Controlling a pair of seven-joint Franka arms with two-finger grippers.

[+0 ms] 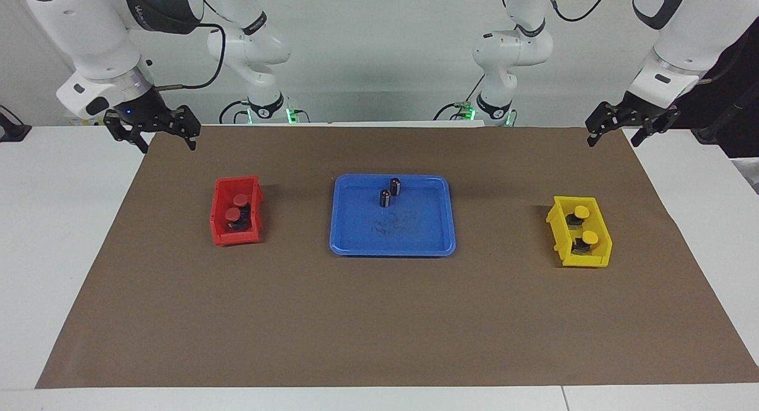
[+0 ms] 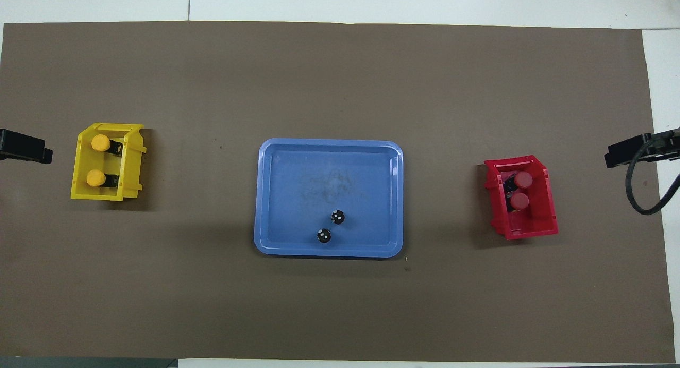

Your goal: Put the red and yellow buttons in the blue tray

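Nearest the robots, both grippers hover with fingers spread: right gripper (image 1: 157, 133) above the mat's corner by the red bin (image 1: 236, 218), left gripper (image 1: 630, 128) near the yellow bin (image 1: 580, 232). Farther out, red buttons (image 1: 235, 209) and yellow buttons (image 1: 584, 223) sit binned; the tray (image 1: 392, 242) holds only two dark cylinders (image 1: 389, 192). Nothing is picked yet; next, I judge, a descent into a bin.

No legible text, labels or numbers anywhere.

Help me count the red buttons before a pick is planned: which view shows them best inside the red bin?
The overhead view: both red buttons show their round caps apart inside the red bin, one nearer the robots. In the facing view the red buttons overlap, and their dark bodies show inside the red bin.
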